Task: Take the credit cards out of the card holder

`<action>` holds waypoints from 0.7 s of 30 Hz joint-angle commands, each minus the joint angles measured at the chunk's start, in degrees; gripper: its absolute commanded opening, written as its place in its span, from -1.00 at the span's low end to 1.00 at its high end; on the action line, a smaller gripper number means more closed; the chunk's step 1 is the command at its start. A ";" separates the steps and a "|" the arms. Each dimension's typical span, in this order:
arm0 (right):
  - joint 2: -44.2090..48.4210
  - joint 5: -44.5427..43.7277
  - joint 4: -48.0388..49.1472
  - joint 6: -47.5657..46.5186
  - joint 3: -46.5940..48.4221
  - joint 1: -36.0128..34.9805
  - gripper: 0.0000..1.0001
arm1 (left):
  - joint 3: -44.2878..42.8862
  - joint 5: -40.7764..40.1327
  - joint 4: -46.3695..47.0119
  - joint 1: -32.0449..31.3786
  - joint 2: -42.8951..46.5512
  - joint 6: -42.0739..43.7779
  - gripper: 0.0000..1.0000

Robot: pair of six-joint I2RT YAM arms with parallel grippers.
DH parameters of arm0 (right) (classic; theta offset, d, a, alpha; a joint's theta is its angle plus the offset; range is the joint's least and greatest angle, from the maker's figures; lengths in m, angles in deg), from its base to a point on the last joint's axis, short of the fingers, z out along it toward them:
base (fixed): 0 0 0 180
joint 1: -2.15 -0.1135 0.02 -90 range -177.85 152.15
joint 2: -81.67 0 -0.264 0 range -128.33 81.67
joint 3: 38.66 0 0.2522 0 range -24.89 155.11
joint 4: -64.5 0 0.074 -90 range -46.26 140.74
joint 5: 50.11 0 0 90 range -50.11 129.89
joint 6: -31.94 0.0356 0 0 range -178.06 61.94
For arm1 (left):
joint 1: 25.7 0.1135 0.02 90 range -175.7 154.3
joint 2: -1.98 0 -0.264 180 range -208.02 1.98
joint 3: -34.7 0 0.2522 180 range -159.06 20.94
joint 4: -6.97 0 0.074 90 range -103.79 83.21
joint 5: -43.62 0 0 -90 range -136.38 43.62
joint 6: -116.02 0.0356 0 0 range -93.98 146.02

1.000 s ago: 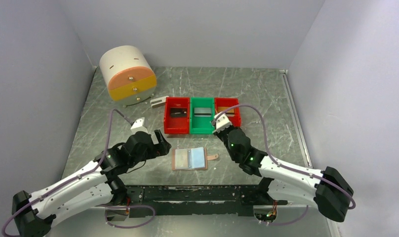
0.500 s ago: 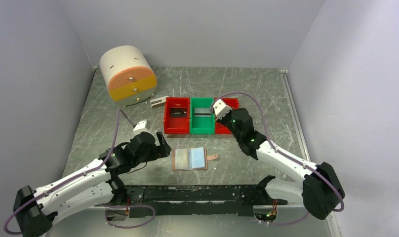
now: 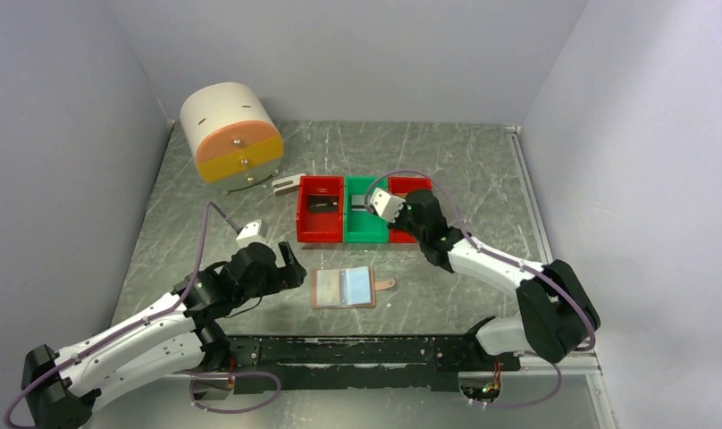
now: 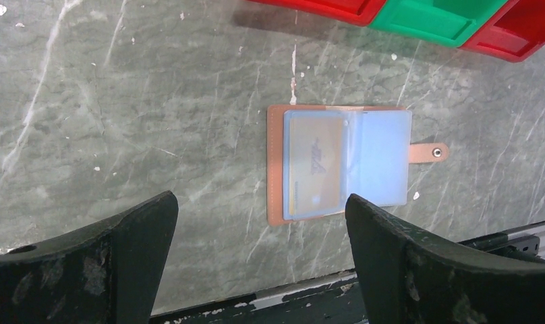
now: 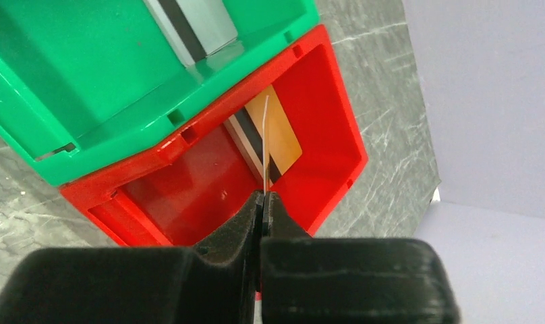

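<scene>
right fingers (image 5: 248, 219) pinch thin card (image 5: 266, 135) edge-on over red bin (image 5: 327, 128); left fingers (image 4: 405, 250) open, empty. yellow card (image 4: 315, 162) in card holder (image 4: 384, 158) looks light, stiff, slick: pinch an edge.

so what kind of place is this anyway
Most likely a robotics lab test cell: a left arm and right arm bolted at the edge of a grey marble-patterned tabletop, plain pale walls boxing it in, and staged props, a card holder and small red and green bins.

Lab: grey-walled robot test table (image 3: 482, 161)
</scene>
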 commanded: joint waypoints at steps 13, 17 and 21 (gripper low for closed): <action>-14.25 0.89 3.13 -11.28 6.98 3.46 -1.00 | 0.33 -1.18 -4.64 -0.28 1.98 -0.87 0.99; -16.48 1.09 4.31 -12.21 7.68 3.77 -1.00 | 0.40 -1.23 -4.63 -0.28 2.32 -0.96 1.00; -18.15 2.14 4.32 -13.22 8.28 4.15 -1.00 | 0.48 -1.45 -4.88 -0.28 2.00 -1.13 1.00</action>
